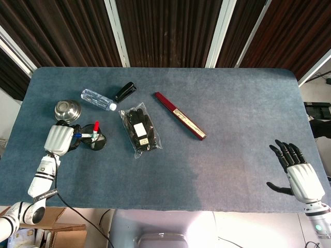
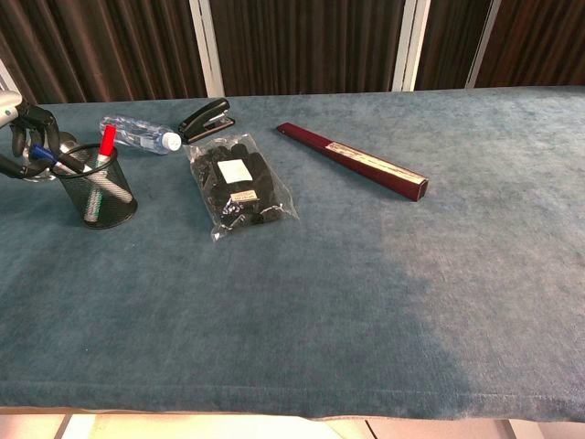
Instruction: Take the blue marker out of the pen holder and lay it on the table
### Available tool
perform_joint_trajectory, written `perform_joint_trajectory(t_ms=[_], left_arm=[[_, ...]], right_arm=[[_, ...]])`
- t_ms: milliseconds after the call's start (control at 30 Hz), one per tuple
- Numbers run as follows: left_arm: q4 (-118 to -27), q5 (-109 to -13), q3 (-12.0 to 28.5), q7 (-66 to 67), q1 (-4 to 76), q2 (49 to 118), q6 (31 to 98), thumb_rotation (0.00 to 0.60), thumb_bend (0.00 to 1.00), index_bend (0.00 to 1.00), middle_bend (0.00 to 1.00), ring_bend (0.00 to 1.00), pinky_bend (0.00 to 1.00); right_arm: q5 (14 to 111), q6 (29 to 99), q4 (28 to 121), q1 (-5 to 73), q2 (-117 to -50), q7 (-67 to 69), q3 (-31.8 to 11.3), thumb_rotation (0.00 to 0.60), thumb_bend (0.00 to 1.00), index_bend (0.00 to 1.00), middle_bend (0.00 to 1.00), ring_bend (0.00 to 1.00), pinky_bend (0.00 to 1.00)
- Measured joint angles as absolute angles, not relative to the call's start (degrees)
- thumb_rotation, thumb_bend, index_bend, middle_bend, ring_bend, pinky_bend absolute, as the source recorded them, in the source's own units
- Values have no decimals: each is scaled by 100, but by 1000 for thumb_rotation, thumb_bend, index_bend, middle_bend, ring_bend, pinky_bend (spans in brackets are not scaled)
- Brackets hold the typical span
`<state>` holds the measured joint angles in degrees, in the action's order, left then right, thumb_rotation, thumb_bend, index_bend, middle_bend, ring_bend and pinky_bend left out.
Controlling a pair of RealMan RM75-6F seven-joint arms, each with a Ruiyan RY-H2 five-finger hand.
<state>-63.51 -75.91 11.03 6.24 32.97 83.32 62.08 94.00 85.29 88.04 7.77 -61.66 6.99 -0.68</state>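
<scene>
So the left hand (image 1: pixel 58 139) sits right at the pen holder (image 2: pixel 98 187), on the side away from the bag of gloves (image 1: pixel 139 129), with its dark fingers (image 2: pixel 27 117) closed around the cap end of the blue marker (image 2: pixel 43 155). Looks like a pinch to me, though the chest view cuts most of the hand off at the frame edge. The marker is not out yet; it leans in the holder with the cap poking over the rim toward the hand.

Biggest risk I see: the mesh holder is light, so if the marker gets pulled sideways instead of along its lean, the whole cup probably tips or drags. The red marker (image 2: pixel 107 141) stands in the same holder, so it could get knocked or lifted along. The grip is also only on the cap, so the cap might pop off.

Containers: the holder has the blue and red markers in it; a steel bowl (image 1: pixel 67 109) just behind the holder looks empty. The right hand (image 1: pixel 299 172), well apart from the holder, is spread wide with nothing in it.
</scene>
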Motion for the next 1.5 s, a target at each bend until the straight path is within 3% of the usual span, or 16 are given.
perform_joint_trajectory(t_ms=[233,433,900,1133,1500], left_arm=[[-6540,-7683,1074,576,3260,8152,6355,600,546,715,756,645,350],[-7087,-7790,1053,666,3143,7797,6658,600,595,722,764,649,342],[-8750,-8285,1370,634,2893,7069,7850,600,584,712,765,648,345],[-8612,-8366,1417,1142,3329,7810,7631,600,585,705,762,640,336],[-7124,-7925,1498,3055,4064,9463,7144,600,584,704,762,631,316]], right_arm=[[9431,8560,8820,772,-6143,731,-65,600,52,0,44,0,0],[9448,8583,8803,770,-6150,756,-65,600,52,0,44,0,0],[9489,8642,8806,757,-6123,766,-65,600,52,0,44,0,0],[9508,8600,8813,788,-6135,751,-63,600,52,0,44,0,0],[9490,8669,8811,724,-6092,780,-43,600,51,0,45,0,0]])
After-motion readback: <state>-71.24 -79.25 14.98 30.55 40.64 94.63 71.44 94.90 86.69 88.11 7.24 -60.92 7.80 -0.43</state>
